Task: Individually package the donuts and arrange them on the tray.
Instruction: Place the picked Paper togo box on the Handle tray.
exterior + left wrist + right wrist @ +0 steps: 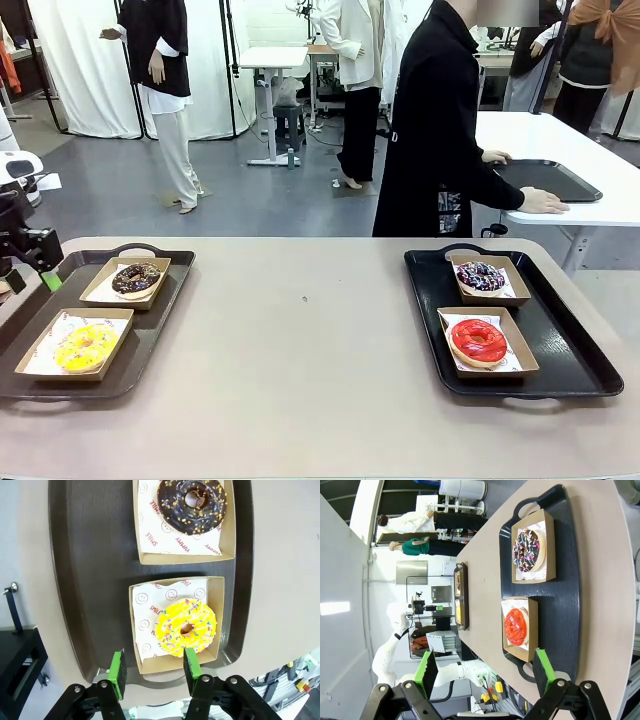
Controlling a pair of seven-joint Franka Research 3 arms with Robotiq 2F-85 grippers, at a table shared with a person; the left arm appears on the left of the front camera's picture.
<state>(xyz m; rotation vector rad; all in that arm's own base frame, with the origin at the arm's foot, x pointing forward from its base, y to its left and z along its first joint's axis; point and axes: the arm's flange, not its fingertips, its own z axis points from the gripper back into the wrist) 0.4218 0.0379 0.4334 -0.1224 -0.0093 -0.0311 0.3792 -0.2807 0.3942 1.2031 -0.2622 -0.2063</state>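
Left wrist view: the left end effector (152,667) gapes empty above the yellow donut (185,628) (boxed); the right end effector (485,669) is spread wide.

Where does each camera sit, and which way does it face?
Front: fixed between the arms, facing across the table; left tool at the edge.
Left wrist: above the left tray, looking down at the yellow donut; open green pads.
Right wrist: rolled sideways, beside the right tray, looking across it toward the left arm.
Shared: all show the yellow donut.
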